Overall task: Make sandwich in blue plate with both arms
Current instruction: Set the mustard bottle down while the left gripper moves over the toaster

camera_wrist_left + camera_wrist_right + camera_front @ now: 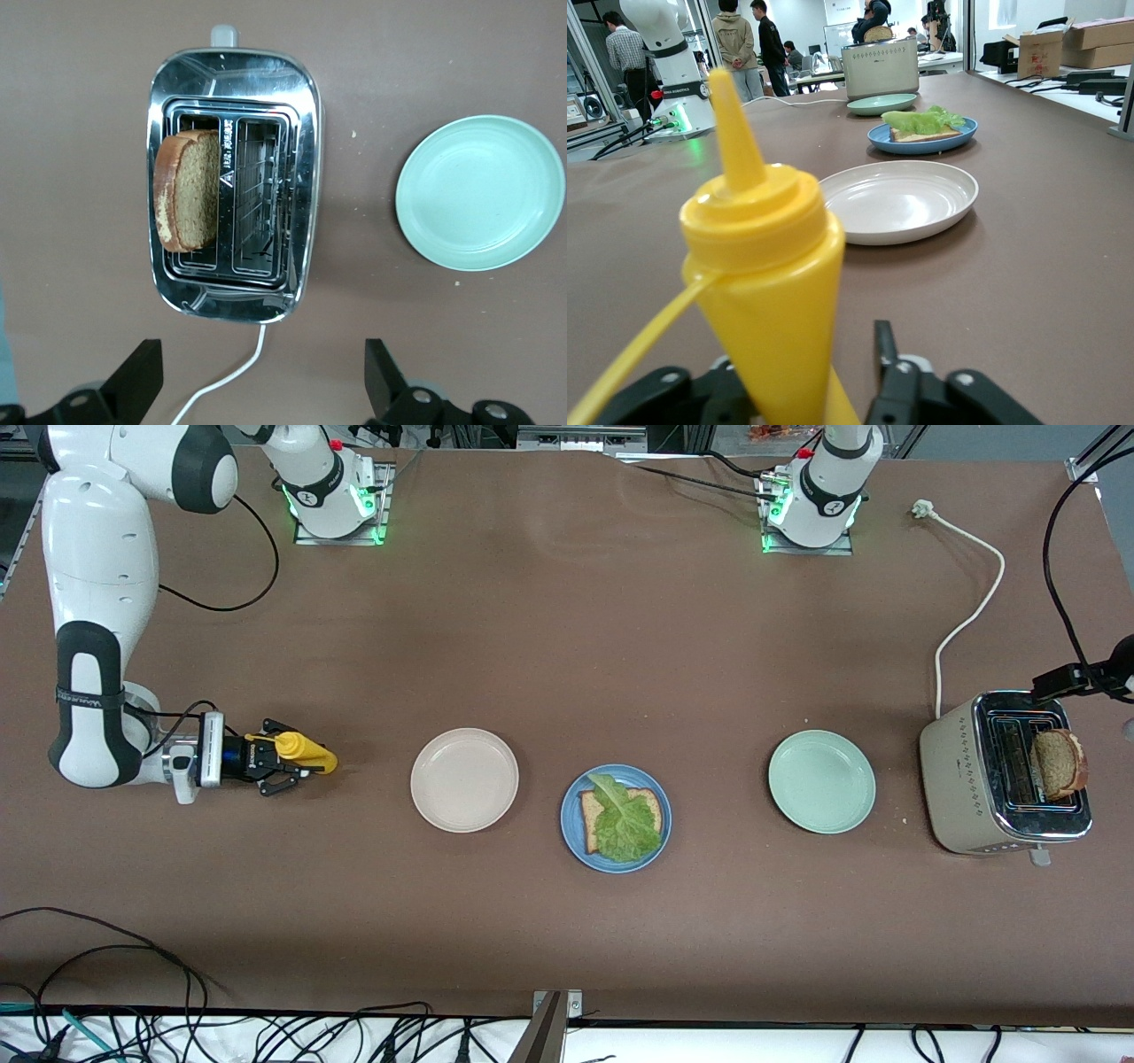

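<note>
Meanwhile, one slice waits in the toaster while the sandwich base sits ready.

Front view: blue plate [616,818] holds a bread slice [620,808] under a lettuce leaf [625,824]; the right gripper [282,766] is low at the yellow squeeze bottle [306,751].
Left wrist view: left gripper [262,379], jaws wide apart, hangs over the toaster [236,181]; the second slice [188,189] looks light and crumbly, so pinch its flat faces gently near the crust.
Right wrist view: bottle stands upright on the counter [1045,266]; jaws partly apart beside it, grip uncertain.
</note>
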Controlling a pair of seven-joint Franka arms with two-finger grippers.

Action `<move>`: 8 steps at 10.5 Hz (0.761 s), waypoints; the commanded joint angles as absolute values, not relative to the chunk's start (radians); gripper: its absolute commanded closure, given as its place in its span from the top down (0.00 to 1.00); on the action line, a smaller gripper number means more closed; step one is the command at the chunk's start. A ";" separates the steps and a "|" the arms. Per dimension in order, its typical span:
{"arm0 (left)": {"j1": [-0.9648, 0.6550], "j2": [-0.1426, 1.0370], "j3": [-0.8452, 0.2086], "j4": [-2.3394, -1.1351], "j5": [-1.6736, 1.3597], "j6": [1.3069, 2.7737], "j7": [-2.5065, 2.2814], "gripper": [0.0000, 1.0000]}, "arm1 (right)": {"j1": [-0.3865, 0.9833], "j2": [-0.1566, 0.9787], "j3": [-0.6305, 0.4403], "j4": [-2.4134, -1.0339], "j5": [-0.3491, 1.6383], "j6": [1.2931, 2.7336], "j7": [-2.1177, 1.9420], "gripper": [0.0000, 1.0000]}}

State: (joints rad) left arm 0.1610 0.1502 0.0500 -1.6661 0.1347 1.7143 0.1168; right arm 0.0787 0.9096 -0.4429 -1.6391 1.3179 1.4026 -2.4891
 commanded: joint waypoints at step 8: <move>0.351 0.347 0.043 -1.712 0.067 1.977 0.577 1.00 | -0.032 0.923 -0.442 -1.579 1.234 1.333 -2.453 1.00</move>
